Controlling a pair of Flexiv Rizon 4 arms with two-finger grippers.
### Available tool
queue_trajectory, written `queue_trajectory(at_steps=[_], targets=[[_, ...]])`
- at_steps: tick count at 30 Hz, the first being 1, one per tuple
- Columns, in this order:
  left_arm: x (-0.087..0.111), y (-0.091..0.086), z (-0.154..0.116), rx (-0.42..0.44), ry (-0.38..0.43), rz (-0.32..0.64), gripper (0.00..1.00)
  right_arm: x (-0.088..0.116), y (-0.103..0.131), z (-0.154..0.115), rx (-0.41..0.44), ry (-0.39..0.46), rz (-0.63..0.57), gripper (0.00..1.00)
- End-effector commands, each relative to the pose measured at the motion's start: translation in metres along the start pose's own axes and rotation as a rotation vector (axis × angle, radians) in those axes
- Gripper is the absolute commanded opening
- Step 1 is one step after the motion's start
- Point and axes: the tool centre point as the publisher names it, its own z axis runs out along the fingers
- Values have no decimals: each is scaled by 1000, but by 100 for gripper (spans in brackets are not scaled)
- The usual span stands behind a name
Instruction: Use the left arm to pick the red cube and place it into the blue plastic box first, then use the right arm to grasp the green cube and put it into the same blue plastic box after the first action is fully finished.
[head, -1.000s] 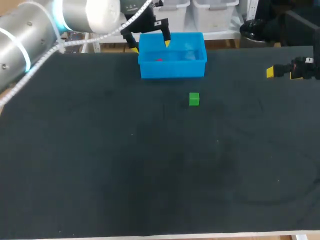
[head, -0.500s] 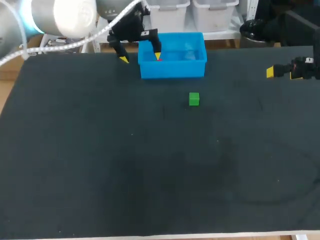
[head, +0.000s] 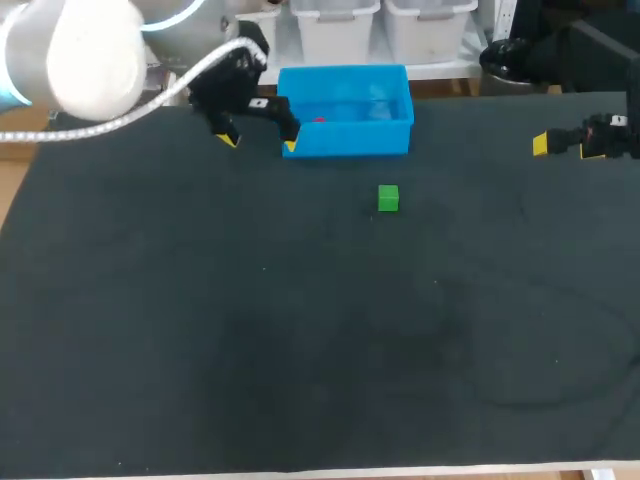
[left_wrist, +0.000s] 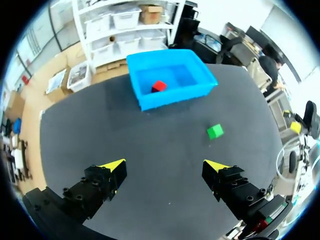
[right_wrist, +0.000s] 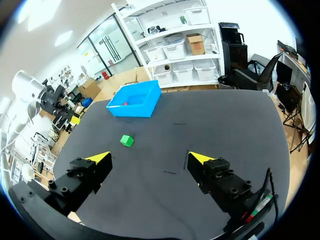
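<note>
Awaiting pickup: green cube (right_wrist: 127, 140), resting on the dark surface (right_wrist: 210, 125) well ahead of the right hand (right_wrist: 148, 158), whose fingers stand spread and empty. Probably light, rigid and smooth-faced; best pinched squarely across two opposite flat sides. Red cube (left_wrist: 159, 86) already inside the blue box (left_wrist: 175, 97), ahead of the left hand (left_wrist: 165, 165), likewise spread, holding nothing.
</note>
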Motion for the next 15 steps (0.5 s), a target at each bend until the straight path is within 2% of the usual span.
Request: queue_trajectory(at_steps=[1, 15], targets=[[12, 8, -4, 62, -65, 37, 100, 0, 0, 0, 1, 0, 0, 100], [36, 20, -8, 120, -65, 313, 100, 0, 0, 0, 1, 0, 0, 100]])
